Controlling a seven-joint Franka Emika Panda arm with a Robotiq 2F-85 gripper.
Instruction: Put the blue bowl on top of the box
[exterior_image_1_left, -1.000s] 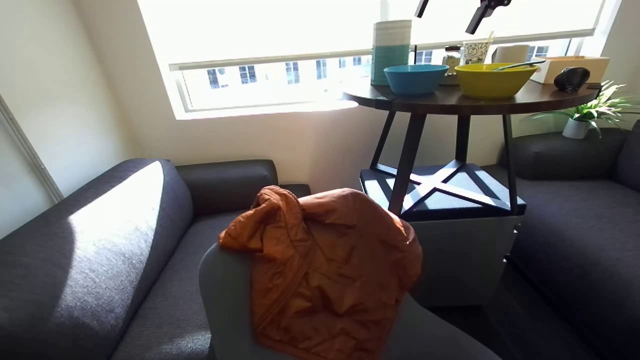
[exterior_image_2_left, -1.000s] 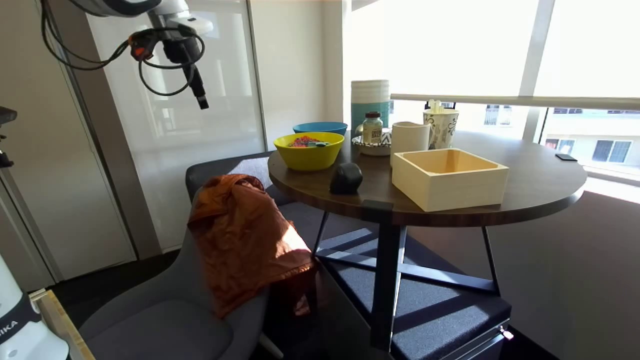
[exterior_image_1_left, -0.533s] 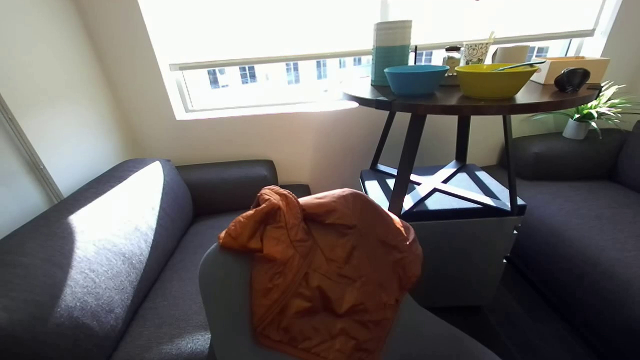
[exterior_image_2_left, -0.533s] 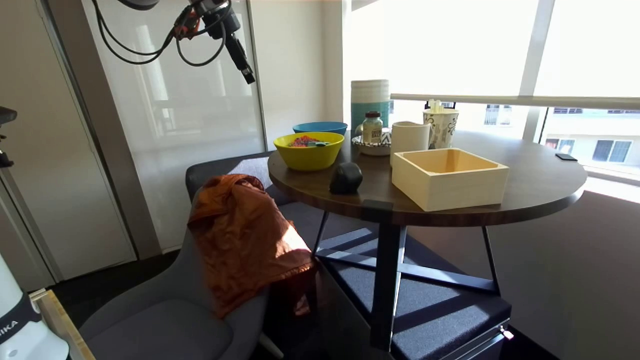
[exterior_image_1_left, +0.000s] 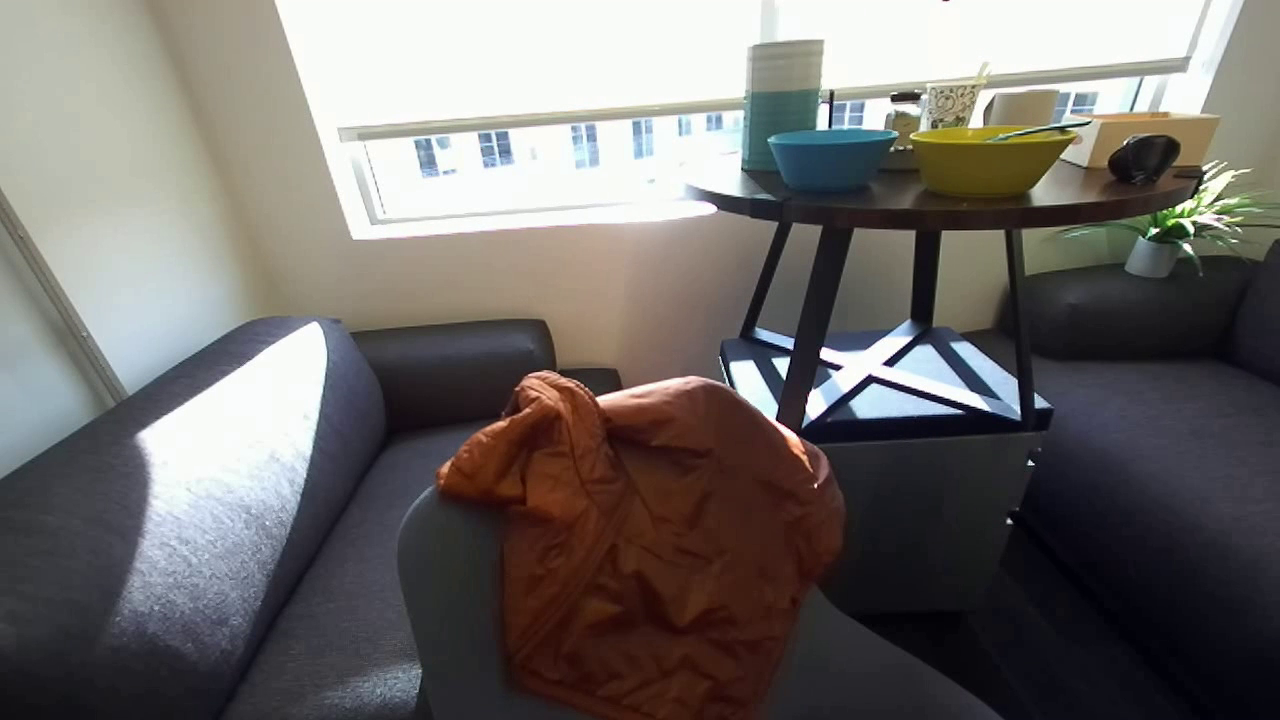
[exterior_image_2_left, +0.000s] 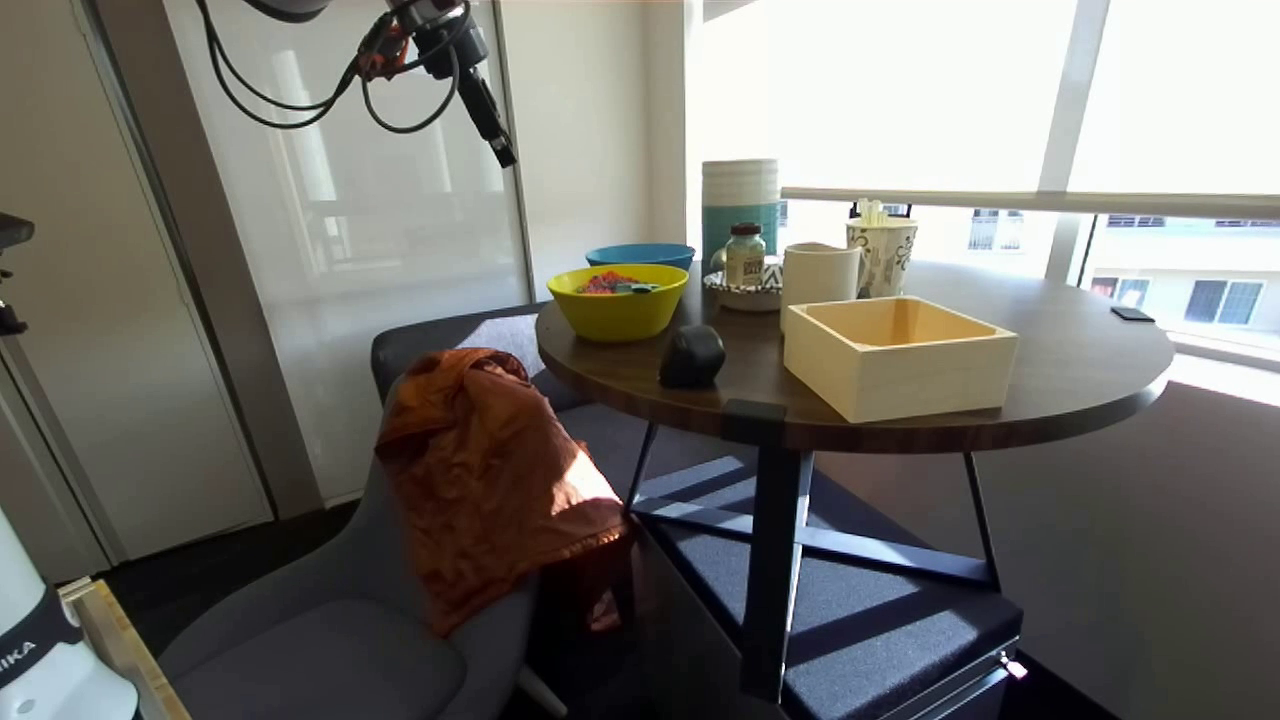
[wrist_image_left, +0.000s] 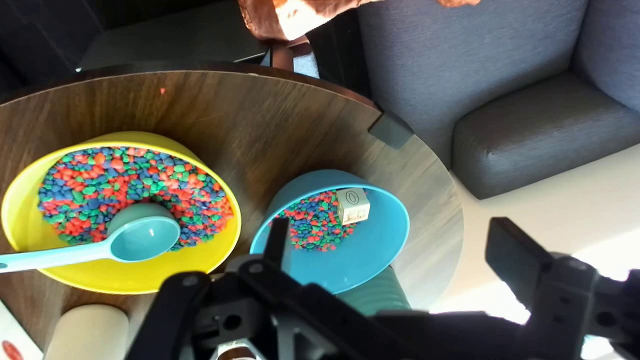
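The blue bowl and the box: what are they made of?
The blue bowl looks like smooth plastic, judging by its even colour and thin rim, but glazed pottery is possible. The box is probably wood with a dull finish: its pale tan walls show straight edges and no shine.

Window (exterior_image_1_left: 545, 165), blind (exterior_image_1_left: 570, 60) part-lowered, twelve o'clock in an exterior view; round dark wood tabletop (exterior_image_1_left: 900, 214), two o'clock; charcoal sofa (exterior_image_1_left: 225, 500), sun-patched, eight o'clock; grey chair (exterior_image_1_left: 450, 570), six o'clock.
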